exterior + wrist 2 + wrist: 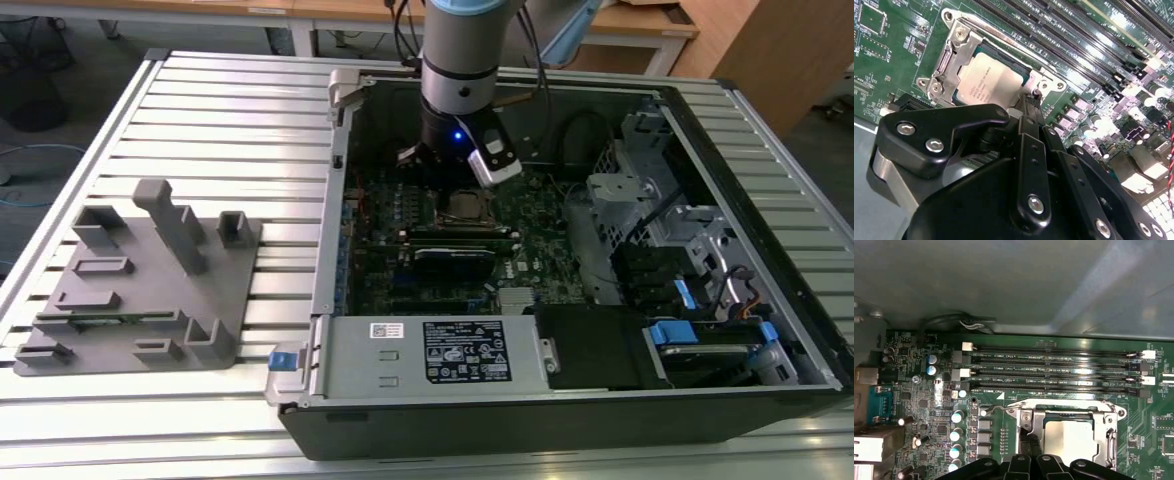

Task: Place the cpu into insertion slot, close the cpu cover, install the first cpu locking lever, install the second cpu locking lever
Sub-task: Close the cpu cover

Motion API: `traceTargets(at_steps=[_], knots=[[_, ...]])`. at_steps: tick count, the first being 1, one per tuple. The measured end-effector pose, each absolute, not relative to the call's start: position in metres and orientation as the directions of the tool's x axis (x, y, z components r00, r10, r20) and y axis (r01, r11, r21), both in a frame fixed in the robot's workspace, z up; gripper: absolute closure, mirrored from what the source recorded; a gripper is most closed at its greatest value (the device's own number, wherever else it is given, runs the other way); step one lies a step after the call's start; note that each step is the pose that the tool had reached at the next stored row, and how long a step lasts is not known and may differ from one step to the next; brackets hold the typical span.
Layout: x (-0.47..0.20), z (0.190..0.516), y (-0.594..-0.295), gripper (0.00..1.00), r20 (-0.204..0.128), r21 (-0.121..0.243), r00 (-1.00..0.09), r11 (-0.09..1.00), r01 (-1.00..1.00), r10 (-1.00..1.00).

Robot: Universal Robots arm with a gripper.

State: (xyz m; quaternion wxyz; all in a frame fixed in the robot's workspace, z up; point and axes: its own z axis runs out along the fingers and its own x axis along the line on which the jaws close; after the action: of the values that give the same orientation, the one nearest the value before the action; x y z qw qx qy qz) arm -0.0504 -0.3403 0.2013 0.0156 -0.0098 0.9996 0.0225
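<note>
Holding the gripper (1032,100) low with jaws closed and empty, tips at the cover (949,60) corner; the cpu (986,80) is sitting under the shut cover, just to the right of the tips.

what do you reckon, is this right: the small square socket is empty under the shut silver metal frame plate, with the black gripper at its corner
Not empty: in the second wrist view the pale silver-beige square cpu sits inside the shut silver frame cpu cover. The black gripper is at the cover's corner.
</note>
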Motion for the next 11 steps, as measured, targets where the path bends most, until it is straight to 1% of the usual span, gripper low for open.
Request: traceTargets(at_steps=[11], knots=[[-0.0504,0.1984,-0.3403,0.89,-0.031,0.044,-0.999,0.999,-0.02,-0.019]])
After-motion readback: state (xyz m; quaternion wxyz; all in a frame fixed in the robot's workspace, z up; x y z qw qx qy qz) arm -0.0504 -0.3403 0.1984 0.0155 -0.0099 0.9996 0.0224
